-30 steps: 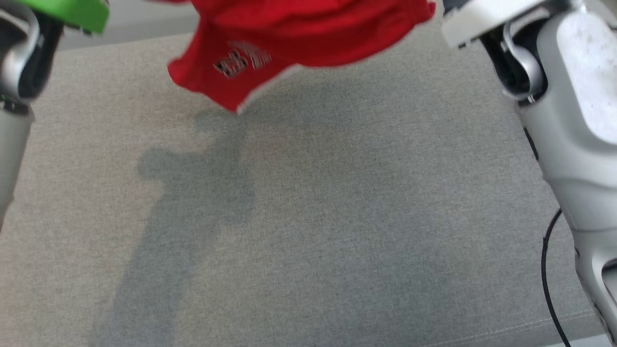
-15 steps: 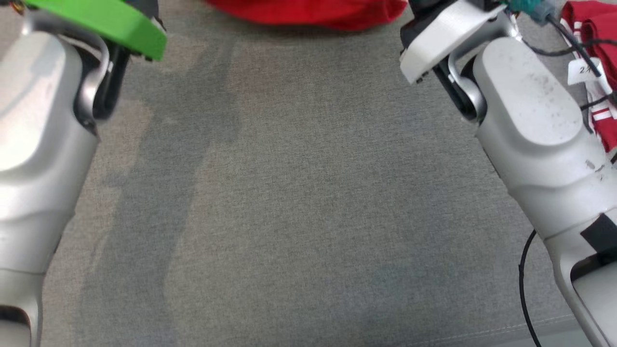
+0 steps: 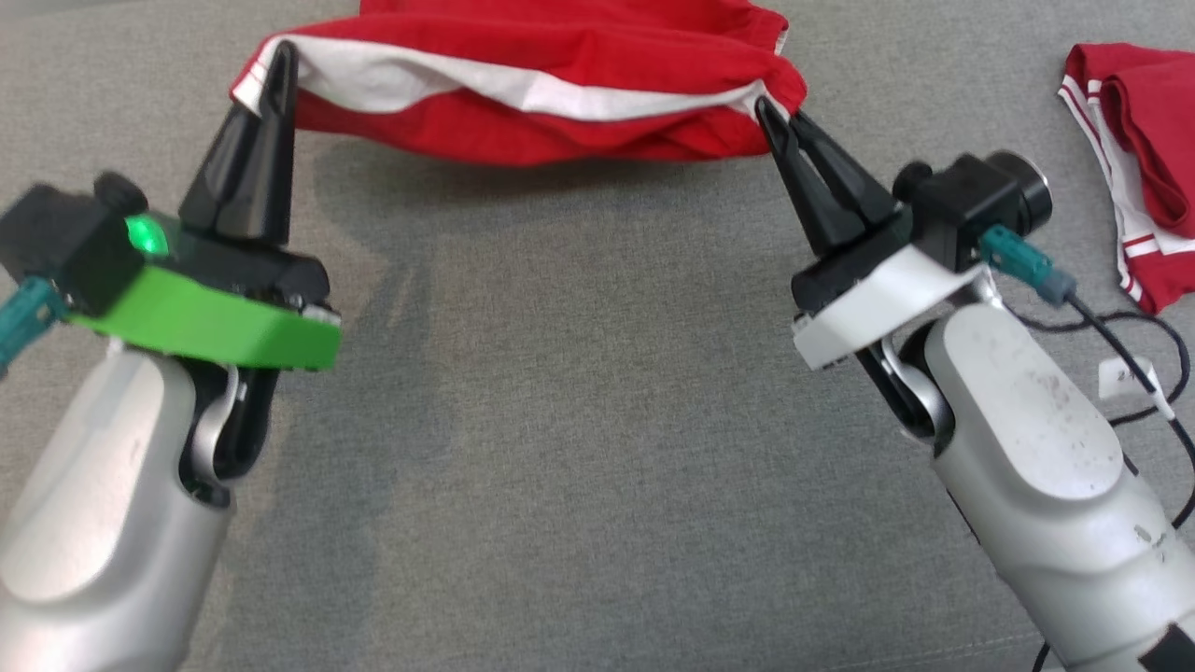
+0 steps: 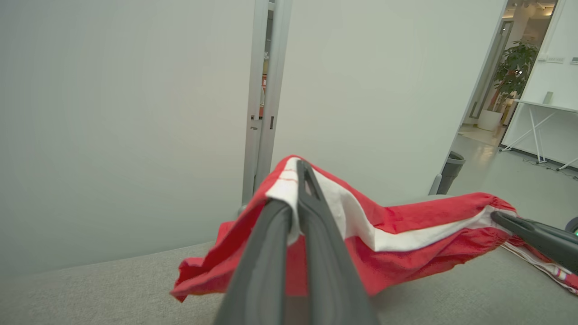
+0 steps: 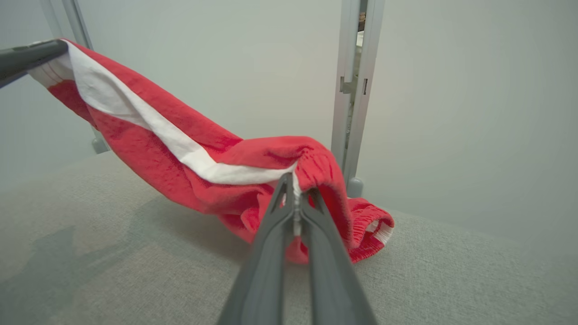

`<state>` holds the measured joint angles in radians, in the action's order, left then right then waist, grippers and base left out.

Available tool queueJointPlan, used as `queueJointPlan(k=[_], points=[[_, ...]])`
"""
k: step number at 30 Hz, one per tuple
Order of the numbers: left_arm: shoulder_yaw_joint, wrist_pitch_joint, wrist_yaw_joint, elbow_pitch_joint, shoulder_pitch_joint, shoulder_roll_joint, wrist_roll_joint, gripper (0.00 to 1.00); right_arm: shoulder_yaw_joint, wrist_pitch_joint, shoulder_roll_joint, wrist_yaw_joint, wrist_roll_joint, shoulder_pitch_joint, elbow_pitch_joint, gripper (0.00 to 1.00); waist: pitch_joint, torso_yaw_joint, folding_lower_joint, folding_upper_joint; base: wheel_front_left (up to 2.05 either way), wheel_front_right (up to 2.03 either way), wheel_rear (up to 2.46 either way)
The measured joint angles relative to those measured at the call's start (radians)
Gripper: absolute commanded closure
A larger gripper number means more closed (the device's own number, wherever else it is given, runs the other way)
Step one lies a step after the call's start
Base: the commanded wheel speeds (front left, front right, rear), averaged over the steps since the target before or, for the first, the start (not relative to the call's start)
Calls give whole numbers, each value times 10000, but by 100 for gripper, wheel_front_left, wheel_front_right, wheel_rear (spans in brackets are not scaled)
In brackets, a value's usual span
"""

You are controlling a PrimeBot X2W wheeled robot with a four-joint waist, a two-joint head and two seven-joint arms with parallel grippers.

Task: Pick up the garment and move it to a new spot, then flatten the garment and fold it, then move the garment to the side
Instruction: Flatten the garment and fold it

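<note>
the grey cushion (image 3: 597,420) is lying wide under everything. the garment (image 3: 560,131) is hanging across its far side, lower folds sagging onto it. this is looking like the flattening step; the next move is calling for pulling it taut and laying it down nearer. the left gripper (image 3: 283,56) is pinching its left corner, the right gripper (image 3: 773,110) its right. the red cloth is showing a white band (image 3: 523,89), bunching at the right.
</note>
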<state>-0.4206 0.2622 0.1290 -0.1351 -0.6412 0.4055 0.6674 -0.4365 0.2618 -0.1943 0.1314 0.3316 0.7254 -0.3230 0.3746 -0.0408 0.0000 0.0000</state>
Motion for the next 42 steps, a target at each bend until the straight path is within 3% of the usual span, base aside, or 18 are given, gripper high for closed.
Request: queueJointPlan(k=[12, 24, 32, 42], points=[[1273, 2, 0, 2291, 4380, -865, -1022, 100, 1187, 0, -46, 0, -73, -3899, 2253, 100, -1674, 146, -1, 0, 0, 0, 0], [1340, -433, -782, 4472, 7137, -506, -1223, 100, 1910, -1277, 268, 0, -508, -7198, 5095, 100, -3119, 195, -1, 0, 0, 0, 0], [947, -807, -539, 3582, 6601, -481, -1064, 100, 2069, -1839, 813, 0, -449, -7543, 4612, 100, -2978, -15, -1, 0, 0, 0, 0], [-347, -982, -46, 382, 2768, -476, -1195, 100, 2414, -1593, 1233, 0, -184, -6322, 2961, 100, -1904, -159, -1, 0, 0, 0, 0]])
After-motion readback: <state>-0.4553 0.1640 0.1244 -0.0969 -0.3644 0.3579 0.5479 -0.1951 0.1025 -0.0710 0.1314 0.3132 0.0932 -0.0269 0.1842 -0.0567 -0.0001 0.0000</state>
